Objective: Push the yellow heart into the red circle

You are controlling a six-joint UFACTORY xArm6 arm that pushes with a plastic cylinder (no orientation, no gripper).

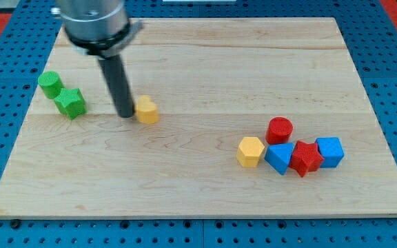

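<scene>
- Since our tool [125,114] is a bare rod with nothing to part or clamp, it can only shove; its end rests on the bench [198,76] just at the view's left of the yellow heart [147,110], touching it or very nearly so.
- We judge the yellow heart to be a small, light, rigid block that should slide easily on the smooth wood and may spin if we press it off-centre.
- We would press on its left face, centred, aiming toward the view's right and slightly down.
- Our target, the red circle [279,129], stands well apart at the view's right, beside a yellow hexagon [251,151], a blue block [280,158], a red star [306,158] and a blue cube [330,151].
- Two green blocks [49,83] [70,102] sit at the view's left, clear of our path.
</scene>
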